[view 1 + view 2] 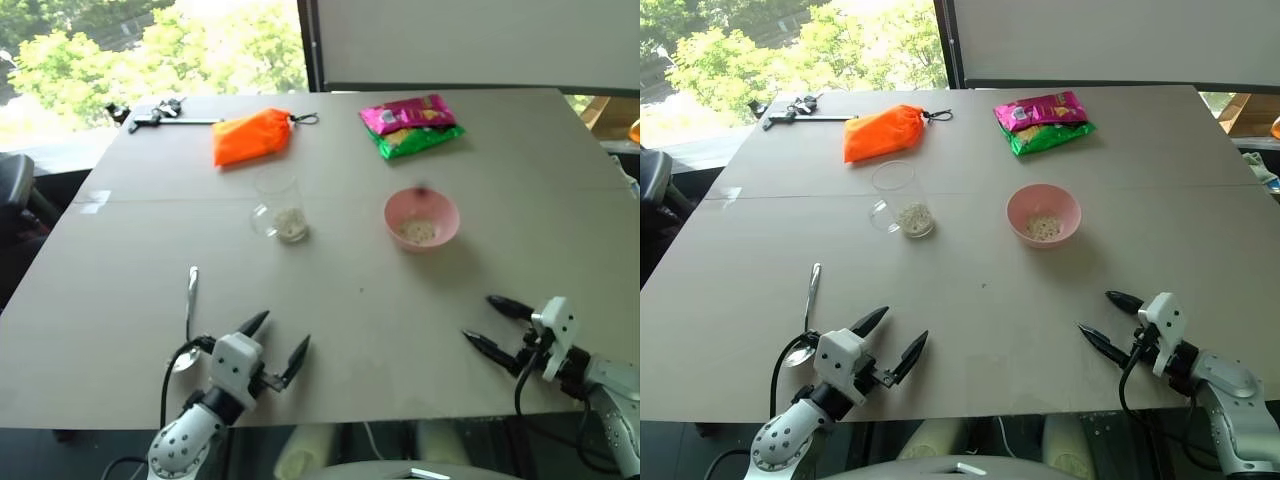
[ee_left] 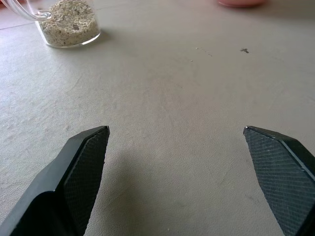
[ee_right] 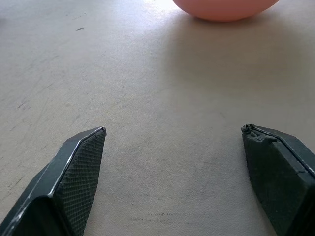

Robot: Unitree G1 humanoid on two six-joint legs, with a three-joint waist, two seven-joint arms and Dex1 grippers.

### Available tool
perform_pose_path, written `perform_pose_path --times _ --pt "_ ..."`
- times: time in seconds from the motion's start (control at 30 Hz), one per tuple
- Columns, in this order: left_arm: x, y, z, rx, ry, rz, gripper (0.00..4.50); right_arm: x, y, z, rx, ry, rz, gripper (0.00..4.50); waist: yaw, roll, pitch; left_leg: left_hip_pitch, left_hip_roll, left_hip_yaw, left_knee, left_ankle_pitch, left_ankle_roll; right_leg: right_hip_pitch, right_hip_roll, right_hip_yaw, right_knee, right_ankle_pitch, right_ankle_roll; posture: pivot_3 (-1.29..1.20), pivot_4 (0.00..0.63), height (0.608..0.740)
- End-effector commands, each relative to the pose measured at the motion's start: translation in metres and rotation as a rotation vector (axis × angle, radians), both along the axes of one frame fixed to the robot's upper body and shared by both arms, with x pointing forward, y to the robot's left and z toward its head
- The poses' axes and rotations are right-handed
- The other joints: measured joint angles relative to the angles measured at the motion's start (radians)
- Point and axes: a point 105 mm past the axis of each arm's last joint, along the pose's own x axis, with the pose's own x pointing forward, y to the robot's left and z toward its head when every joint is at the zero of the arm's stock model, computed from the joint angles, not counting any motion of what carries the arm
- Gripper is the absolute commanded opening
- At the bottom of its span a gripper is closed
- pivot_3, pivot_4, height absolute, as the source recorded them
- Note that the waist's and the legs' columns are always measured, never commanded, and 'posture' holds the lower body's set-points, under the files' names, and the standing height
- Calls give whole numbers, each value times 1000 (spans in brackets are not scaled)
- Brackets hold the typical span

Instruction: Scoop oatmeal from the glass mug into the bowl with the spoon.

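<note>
The left gripper [image 1: 281,348] hangs over the near edge of the table [image 1: 400,330], its two black fingers with cross-hatched pads spread wide and holding nothing. Just beside it on the robot's left lies the spoon [image 1: 189,322], slim shiny metal, its oval bowl toward the near edge and its thin handle pointing away. The right gripper [image 1: 487,320] hovers at the near right, jaws likewise wide apart and empty.

Farther out, mid-table, stands the clear glass mug [image 1: 279,208] with a low layer of pale flaky oatmeal [image 1: 290,224] at its bottom. Well apart to its right sits the round, shallow pink bowl [image 1: 422,219] with a few grains inside. The tabletop is matte grey-beige, finely scuffed. Beyond lie an orange fabric pouch [image 1: 251,136], a glossy pink-and-green snack packet [image 1: 412,125] and a black-and-silver tool [image 1: 160,115].
</note>
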Motion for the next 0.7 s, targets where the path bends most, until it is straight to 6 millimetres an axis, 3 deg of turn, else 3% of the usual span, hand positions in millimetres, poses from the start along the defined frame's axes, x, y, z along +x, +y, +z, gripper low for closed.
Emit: perform_pose_path --times 0.03,0.7 --pt "-1 -2 -4 4 16 -15 4500 -6 -3 -5 7 25 -8 4442 0 0 0 0 0 0 0 0 0 0 0 0 0 0 0 0 150 740" --pt "5 -10 2 -18 -5 -16 4500 -4 -14 -10 -18 2 5 4442 1 0 0 2 0 0 2 0 0 3 0 0 0 0 0 0 150 740"
